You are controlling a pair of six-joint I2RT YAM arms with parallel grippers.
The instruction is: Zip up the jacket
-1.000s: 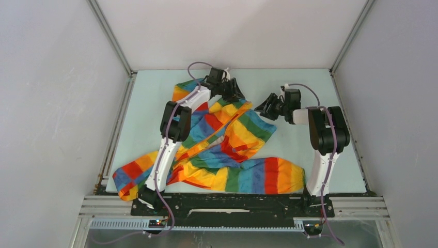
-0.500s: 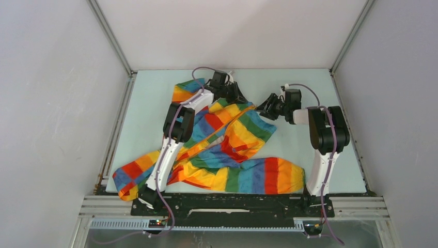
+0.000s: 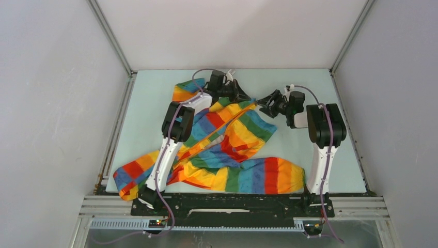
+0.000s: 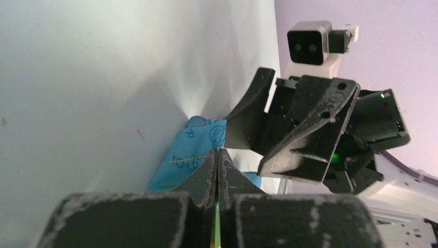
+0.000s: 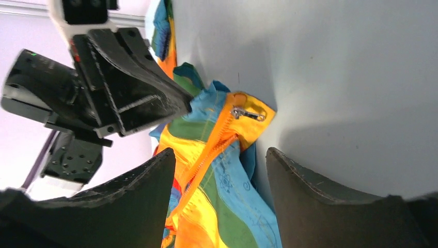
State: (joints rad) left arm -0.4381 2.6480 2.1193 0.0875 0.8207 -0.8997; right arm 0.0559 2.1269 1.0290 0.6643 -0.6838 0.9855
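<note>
The rainbow-striped jacket (image 3: 227, 139) lies crumpled on the pale table, its far corner between my two grippers. My left gripper (image 3: 241, 96) is shut at that corner. In the left wrist view its jaws (image 4: 217, 152) meet with a thin green-yellow sliver of fabric visible between them, and blue jacket cloth (image 4: 188, 152) lies just beyond. My right gripper (image 3: 265, 102) faces it, open. The right wrist view shows its fingers (image 5: 221, 152) apart on either side of the orange zipper strip (image 5: 206, 155). The silver zipper pull (image 5: 248, 114) lies at the strip's far end.
One sleeve (image 3: 263, 175) stretches along the near edge towards the right arm's base, another (image 3: 131, 175) reaches the table's front left corner. Grey walls enclose the table (image 3: 320, 155) on three sides. A metal rail (image 3: 232, 206) runs along the front.
My left gripper has closed at the jacket's far corner. My right gripper has moved slightly farther back towards that corner, and its jaws have opened wider.
</note>
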